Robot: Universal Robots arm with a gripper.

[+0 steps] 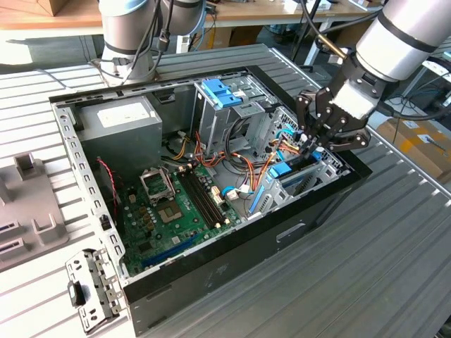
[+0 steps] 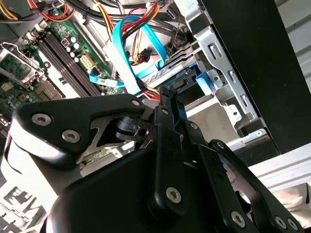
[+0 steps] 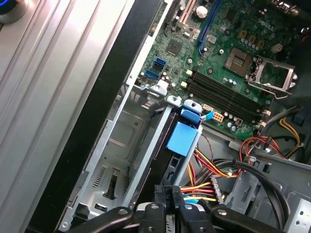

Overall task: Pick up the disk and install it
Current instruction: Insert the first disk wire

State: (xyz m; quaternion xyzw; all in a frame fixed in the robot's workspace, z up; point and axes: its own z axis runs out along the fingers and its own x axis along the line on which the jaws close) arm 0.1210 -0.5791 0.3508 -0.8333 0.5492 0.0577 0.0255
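The disk [image 1: 282, 171] sits on edge in the metal drive bay at the exterior view's right side of the open computer case, its bright blue end tab [image 3: 182, 138] pointing toward the motherboard. Its black body and blue rail [image 2: 167, 75] lie just beyond my fingertips. My gripper [image 1: 310, 144] hangs over the disk's outer end, by the case's right wall. In both wrist views the fingers [image 3: 163, 199] are drawn together, and the gripper's tips [image 2: 170, 99] rest against that end of the disk.
Orange, red and blue cables [image 1: 246, 165] run beside the bay. The green motherboard [image 1: 176, 204] covers the case floor, with a grey power supply box [image 1: 116, 116] and a paler blue bracket [image 1: 222, 91] behind. A loose metal bracket [image 1: 88, 289] lies outside the case.
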